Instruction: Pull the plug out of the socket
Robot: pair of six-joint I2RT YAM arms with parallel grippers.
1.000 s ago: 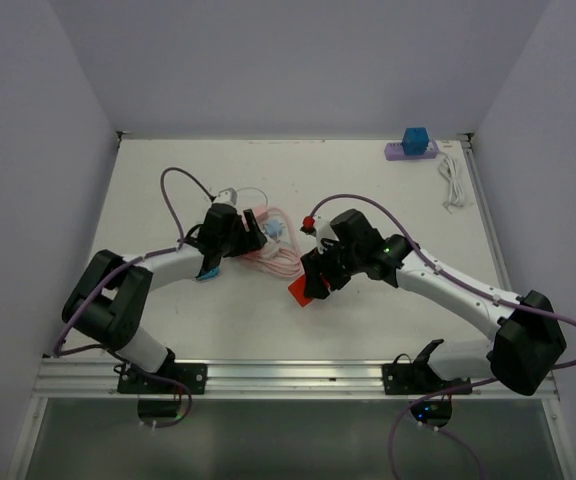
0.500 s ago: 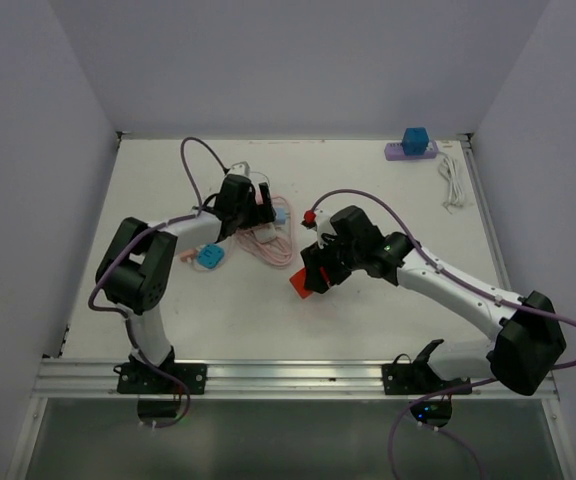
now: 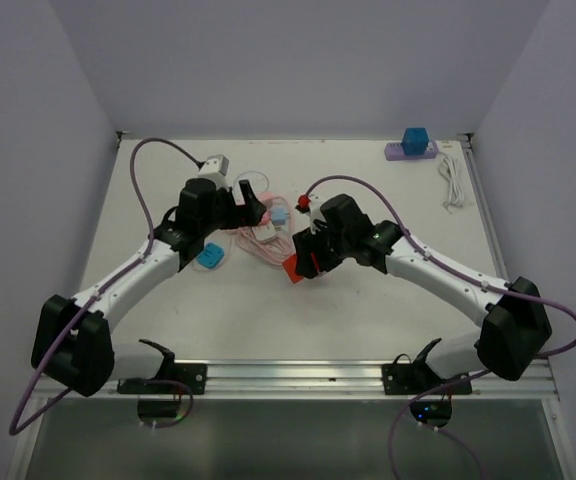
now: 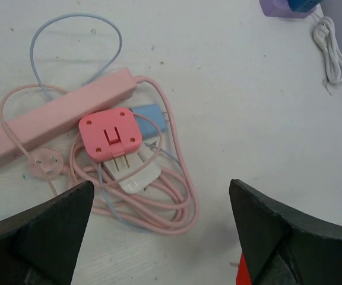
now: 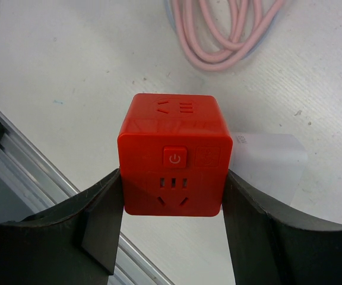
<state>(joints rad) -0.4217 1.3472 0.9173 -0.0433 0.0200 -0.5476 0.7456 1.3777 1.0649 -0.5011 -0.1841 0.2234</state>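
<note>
My right gripper point(image 5: 172, 193) is shut on a red cube socket point(image 5: 174, 151), one finger on each side; its face shows a power button and empty slots. A white translucent piece point(image 5: 269, 155) shows behind the cube's right side. In the top view the cube point(image 3: 296, 268) is just right of the pink cable. My left gripper point(image 4: 159, 237) is open and empty above a pink power strip point(image 4: 52, 122). A pink plug point(image 4: 110, 133) lies on the coiled pink cable point(image 4: 177, 205) with its prongs bare, beside a blue plug point(image 4: 150, 116).
A small blue object point(image 3: 209, 256) lies on the table left of the cable. A purple power strip point(image 3: 411, 150) with a blue cube on it sits at the back right, with a coiled white cable point(image 3: 453, 182) beside it. White walls stand close on both sides.
My left arm has risen, and its gripper now hangs over the pink strip and plug. The blue object stays on the table. My right gripper has carried the red cube slightly back-left.
</note>
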